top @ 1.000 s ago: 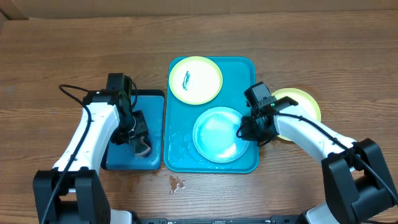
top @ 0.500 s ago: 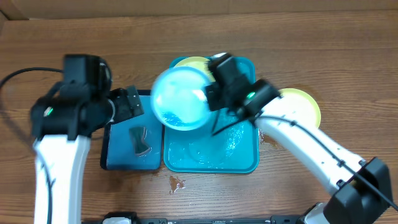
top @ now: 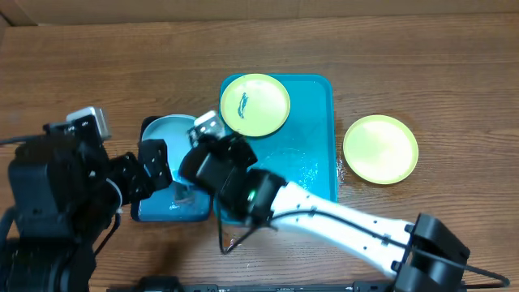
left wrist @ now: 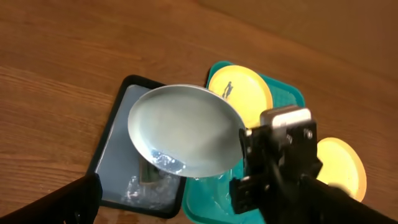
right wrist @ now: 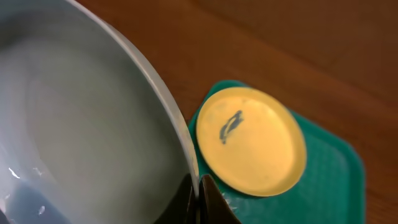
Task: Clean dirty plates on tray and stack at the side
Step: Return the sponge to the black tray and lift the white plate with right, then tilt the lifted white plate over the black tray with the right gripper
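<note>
My right gripper is shut on the rim of the pale blue-white plate and holds it, wet, above the small dark-rimmed tray. The right wrist view shows the fingers pinched on the rim of that plate. A yellow-green plate with a dark blue smear lies at the back of the teal tray. A second yellow-green plate lies on the table to the right. My left gripper is open and empty, raised just left of the held plate.
The small dark-rimmed blue tray with a grey sponge sits left of the teal tray, wet inside. Water drops lie on the wood near the front edge. My right arm stretches across the teal tray's front.
My right gripper has carried the pale plate from above the teal tray leftward over the small tray. My left arm has pulled up and to the left, away from the sponge.
</note>
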Controlling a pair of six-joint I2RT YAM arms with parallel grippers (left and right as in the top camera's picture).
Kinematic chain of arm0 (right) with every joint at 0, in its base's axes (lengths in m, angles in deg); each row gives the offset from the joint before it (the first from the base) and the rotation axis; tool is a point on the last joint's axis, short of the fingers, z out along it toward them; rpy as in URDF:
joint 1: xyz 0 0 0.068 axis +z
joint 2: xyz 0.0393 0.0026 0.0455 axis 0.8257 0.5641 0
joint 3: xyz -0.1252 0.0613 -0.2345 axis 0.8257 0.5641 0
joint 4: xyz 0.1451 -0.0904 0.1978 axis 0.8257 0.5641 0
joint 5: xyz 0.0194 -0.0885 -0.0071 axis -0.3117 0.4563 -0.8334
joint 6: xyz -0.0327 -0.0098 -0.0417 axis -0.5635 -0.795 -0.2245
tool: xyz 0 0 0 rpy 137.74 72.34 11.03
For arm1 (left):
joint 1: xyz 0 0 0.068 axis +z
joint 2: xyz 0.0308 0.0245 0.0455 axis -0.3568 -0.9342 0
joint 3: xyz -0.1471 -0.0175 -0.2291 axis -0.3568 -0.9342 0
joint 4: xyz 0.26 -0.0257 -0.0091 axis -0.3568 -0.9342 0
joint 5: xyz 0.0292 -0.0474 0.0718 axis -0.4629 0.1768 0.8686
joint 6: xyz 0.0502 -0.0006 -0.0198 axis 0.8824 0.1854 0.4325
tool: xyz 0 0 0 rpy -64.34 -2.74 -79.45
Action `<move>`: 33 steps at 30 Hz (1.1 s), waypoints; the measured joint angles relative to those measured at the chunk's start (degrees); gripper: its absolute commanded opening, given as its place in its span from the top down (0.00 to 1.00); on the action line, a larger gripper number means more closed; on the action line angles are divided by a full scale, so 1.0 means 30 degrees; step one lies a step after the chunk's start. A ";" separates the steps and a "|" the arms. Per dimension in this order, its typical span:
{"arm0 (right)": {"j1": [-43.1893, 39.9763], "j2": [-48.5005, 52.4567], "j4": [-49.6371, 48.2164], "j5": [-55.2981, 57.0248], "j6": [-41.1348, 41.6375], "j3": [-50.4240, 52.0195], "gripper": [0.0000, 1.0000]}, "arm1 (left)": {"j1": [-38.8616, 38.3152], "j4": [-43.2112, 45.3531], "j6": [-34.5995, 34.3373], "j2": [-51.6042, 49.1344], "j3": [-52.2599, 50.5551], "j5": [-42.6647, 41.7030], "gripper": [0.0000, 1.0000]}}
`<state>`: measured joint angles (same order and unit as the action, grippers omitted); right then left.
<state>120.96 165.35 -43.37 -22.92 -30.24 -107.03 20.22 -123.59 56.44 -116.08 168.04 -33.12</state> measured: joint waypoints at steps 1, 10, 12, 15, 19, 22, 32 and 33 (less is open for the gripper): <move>0.0357 0.0000 -0.0073 0.0852 -0.0015 0.0000 0.96 | 0.0000 0.0000 0.0000 0.0080 0.0000 0.0000 0.00; 0.2827 0.0007 -0.0138 0.7592 -0.0095 0.0000 0.96 | 0.0000 0.0022 0.0000 -0.0022 0.0000 0.0000 0.00; 0.3155 0.0007 -0.0160 0.8765 -0.0087 0.0000 0.96 | 0.0000 0.0022 0.0000 -0.0022 0.0000 0.0000 0.00; 0.3526 0.0007 -0.0189 0.9952 -0.0175 0.0000 0.96 | 0.0000 0.0022 0.0000 -0.0022 0.0000 0.0000 0.00; 0.3738 0.0000 -0.0350 1.0688 -0.0386 0.0000 0.96 | 0.0000 0.0022 0.0000 -0.0022 0.0000 0.0000 0.00; 0.3745 0.0007 -0.0452 1.0928 -0.0444 0.0000 0.96 | 0.0000 0.0022 0.0000 -0.0022 0.0000 0.0000 0.00; 0.3745 0.0000 -0.0627 1.1213 -0.0452 0.0000 0.96 | 0.0000 0.0022 0.0000 -0.0022 0.0000 0.0000 0.00; 0.3745 0.0007 -0.0634 1.1220 -0.0452 0.0000 0.96 | 0.0000 0.0022 0.0000 -0.0022 0.0000 0.0000 0.00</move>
<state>132.19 165.37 -45.27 10.74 -31.60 -107.03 20.22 -123.53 56.44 -116.15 168.04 -33.12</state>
